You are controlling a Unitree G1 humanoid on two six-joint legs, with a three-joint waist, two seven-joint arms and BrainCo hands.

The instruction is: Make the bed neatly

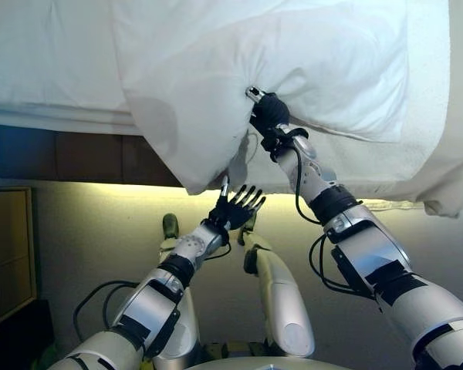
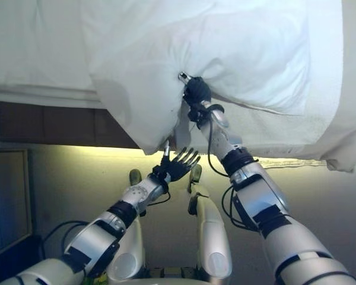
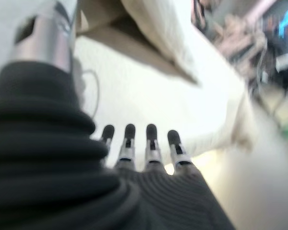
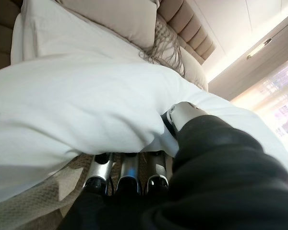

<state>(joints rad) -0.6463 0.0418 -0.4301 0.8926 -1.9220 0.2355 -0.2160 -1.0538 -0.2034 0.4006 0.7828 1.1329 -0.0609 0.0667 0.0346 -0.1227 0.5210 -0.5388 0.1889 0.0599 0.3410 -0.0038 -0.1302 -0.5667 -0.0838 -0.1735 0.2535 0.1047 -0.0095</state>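
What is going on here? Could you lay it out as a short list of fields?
Activity: making a bed
Bed: white sheet, edge near the robot
Held thing: white pillow, overhanging the bed edge
Right hand: fingers curled into the pillow's cloth, gripping it
Left hand: open, fingers spread, below the pillow's lower corner, holding nothing
Further back: beige cushions by the headboard

One bed (image 1: 54, 108), white-sheeted. One white pillow (image 1: 293, 54) at its edge in the head views; the right wrist view adds two beige pillows (image 4: 120, 17) and one fringed throw (image 4: 165, 48) by the headboard. Two hands: left (image 1: 235, 208), right (image 1: 268, 112).
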